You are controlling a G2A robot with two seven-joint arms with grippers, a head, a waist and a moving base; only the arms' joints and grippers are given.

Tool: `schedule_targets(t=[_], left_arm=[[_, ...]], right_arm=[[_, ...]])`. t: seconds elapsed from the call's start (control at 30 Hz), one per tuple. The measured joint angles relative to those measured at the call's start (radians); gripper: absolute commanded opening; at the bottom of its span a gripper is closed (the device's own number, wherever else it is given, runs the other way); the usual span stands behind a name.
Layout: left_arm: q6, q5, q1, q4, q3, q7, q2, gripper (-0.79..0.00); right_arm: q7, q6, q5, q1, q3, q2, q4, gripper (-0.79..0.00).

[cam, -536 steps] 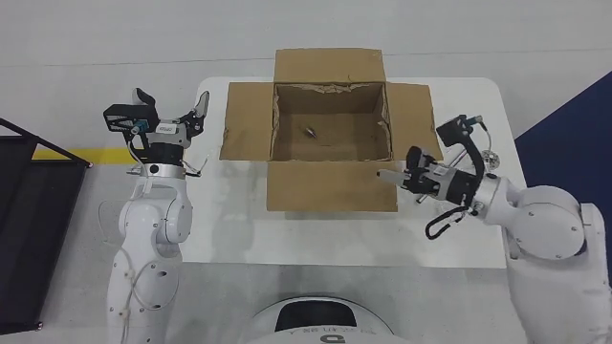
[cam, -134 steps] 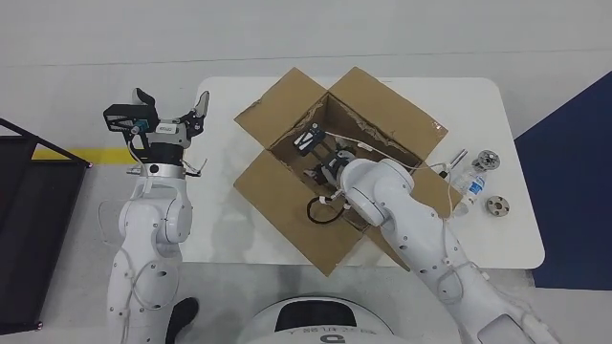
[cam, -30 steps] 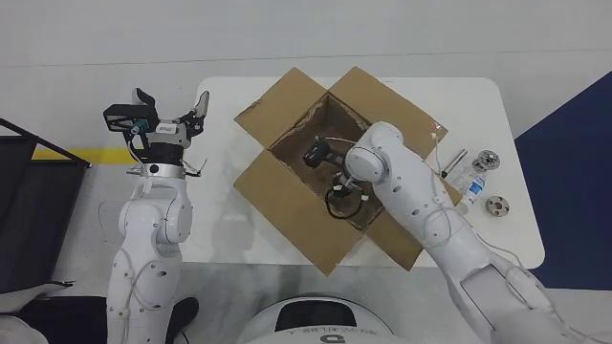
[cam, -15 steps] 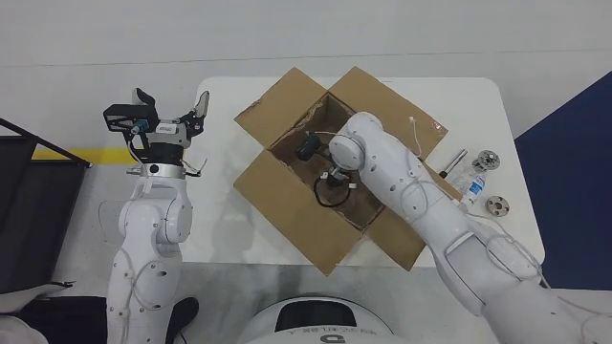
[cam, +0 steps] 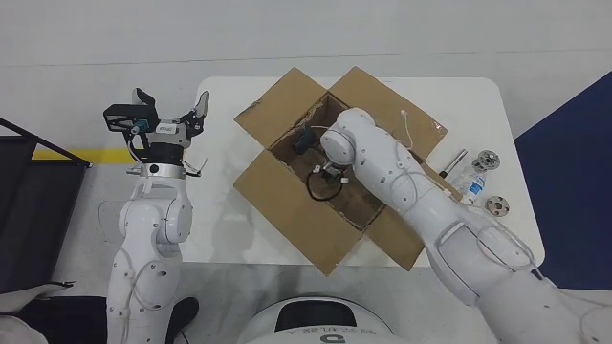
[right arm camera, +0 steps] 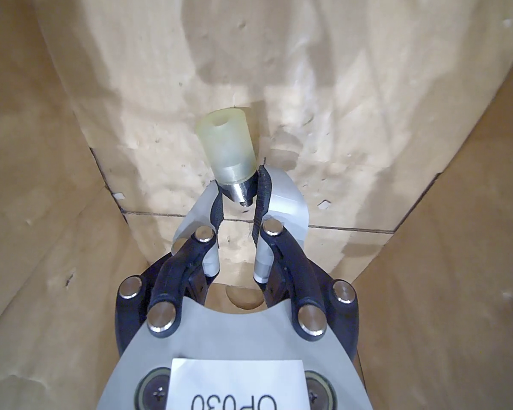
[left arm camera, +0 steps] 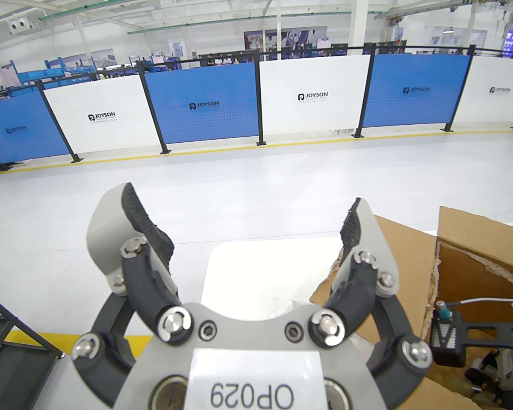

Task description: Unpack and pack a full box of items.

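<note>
Right gripper (cam: 306,143) is down inside the open cardboard box (cam: 287,196) in the top view. The box sits mid-desk (cam: 225,220), turned at an angle. Left gripper (cam: 172,100) hangs just off the desk's left edge near the far corner, fingers wide apart. A small bottle (cam: 471,187) and two metal discs (cam: 488,161) lie by the right edge.

Left wrist view: fingers spread with nothing between them, box flap just beside.

Right wrist view: fingers clamped on the metal tip of a pale plastic cylinder (right arm camera: 228,151), inside the box.
</note>
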Motion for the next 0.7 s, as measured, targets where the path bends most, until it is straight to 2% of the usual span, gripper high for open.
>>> schedule_targets(t=[0.2, 0.37, 0.53, 0.7], left_arm=[[0.000, 0.000, 0.000, 0.000, 0.000, 0.000, 0.000, 0.000], [0.000, 0.000, 0.000, 0.000, 0.000, 0.000, 0.000, 0.000], [0.000, 0.000, 0.000, 0.000, 0.000, 0.000, 0.000, 0.000], [0.000, 0.000, 0.000, 0.000, 0.000, 0.000, 0.000, 0.000]], right_arm=[[-0.061, 0.054, -0.070, -0.084, 0.095, 0.054, -0.186, -0.785], [-0.074, 0.049, -0.148, -0.240, 0.231, 0.120, -0.440, -0.785], [-0.089, 0.033, -0.176, -0.354, 0.322, 0.155, -0.587, -0.785], [-0.255, 0.011, -0.213, -0.488, 0.414, 0.184, -0.775, -0.785]])
